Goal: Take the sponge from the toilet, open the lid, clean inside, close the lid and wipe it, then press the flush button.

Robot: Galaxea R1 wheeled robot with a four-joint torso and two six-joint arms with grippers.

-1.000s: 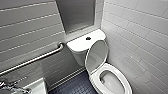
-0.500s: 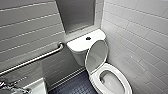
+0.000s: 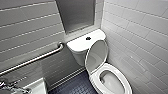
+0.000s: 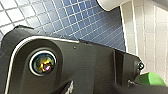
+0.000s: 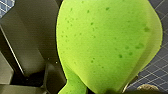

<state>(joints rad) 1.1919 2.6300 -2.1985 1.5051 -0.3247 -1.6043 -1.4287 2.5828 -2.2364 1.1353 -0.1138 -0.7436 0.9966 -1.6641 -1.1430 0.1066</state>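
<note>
Sponge [image 5: 107,45]: green, pinched in right hand [image 5: 82,85], blue tiled floor [image 5: 160,67] behind it; toilet [image 3: 112,80]: in wall corner; lid [image 3: 96,56]: raised, leaning on tank [image 3: 82,43]; bowl uncovered

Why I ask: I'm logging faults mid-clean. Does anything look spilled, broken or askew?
Nothing stands out. The toilet looks intact, its lid raised, and the blue floor shows no spill. The sponge is squashed narrow at one end, as a soft sponge would be when gripped.
</note>
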